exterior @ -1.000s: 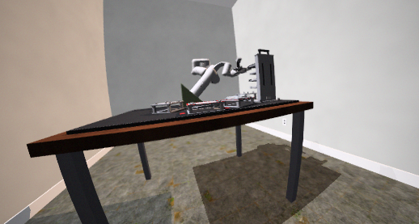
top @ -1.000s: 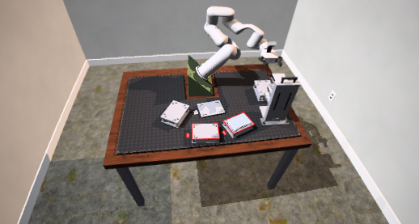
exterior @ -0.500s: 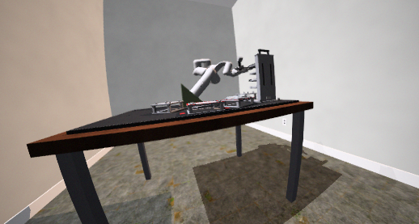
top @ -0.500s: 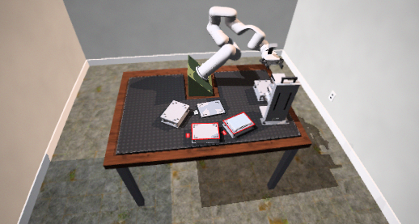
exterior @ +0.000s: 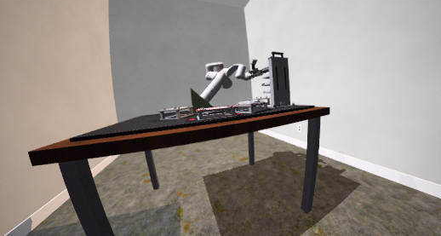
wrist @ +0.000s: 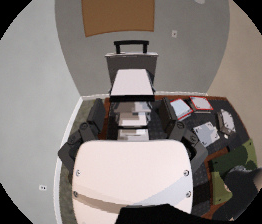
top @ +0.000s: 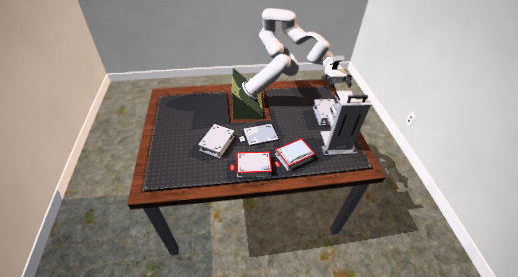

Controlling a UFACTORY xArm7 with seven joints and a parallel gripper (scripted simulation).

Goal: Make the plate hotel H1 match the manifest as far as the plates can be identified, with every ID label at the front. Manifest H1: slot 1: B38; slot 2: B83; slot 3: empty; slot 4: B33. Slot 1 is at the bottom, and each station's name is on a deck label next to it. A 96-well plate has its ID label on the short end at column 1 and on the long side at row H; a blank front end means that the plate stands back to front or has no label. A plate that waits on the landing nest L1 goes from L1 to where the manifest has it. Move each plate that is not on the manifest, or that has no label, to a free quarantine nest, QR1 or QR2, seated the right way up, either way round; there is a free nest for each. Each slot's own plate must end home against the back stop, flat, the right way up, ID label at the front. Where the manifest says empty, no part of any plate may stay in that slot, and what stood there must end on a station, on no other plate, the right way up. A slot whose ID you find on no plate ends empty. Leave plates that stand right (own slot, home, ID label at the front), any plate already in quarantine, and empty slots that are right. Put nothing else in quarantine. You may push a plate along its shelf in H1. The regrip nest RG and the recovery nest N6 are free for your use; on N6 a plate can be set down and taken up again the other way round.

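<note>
The plate hotel H1 [top: 353,116] stands at the right end of the counter [top: 260,189], a tall dark tower with a handle on top, and its shelves open toward the far-left side, where a white plate [top: 325,108] juts out of an upper slot. That open face is what the next move turns on: the hand [top: 338,75] hangs off the far side of the tower, above and behind the jutting plate, its fingers spread wide and holding nothing. In the wrist view the hand looks along the shelf stack, with its own broad white casing filling the near field and further shelf edges stepping away toward the tower's handle [wrist: 130,46], so the hand's approach line looks roughly lined up with the slots' depth. The plates' long axis appears to run into the tower, short end outward, though no ID label can be read at this size. The other stations, two red-rimmed nests [top: 254,163] and two plain ones [top: 216,139], lie well apart to the left and nearer on the counter.
</note>
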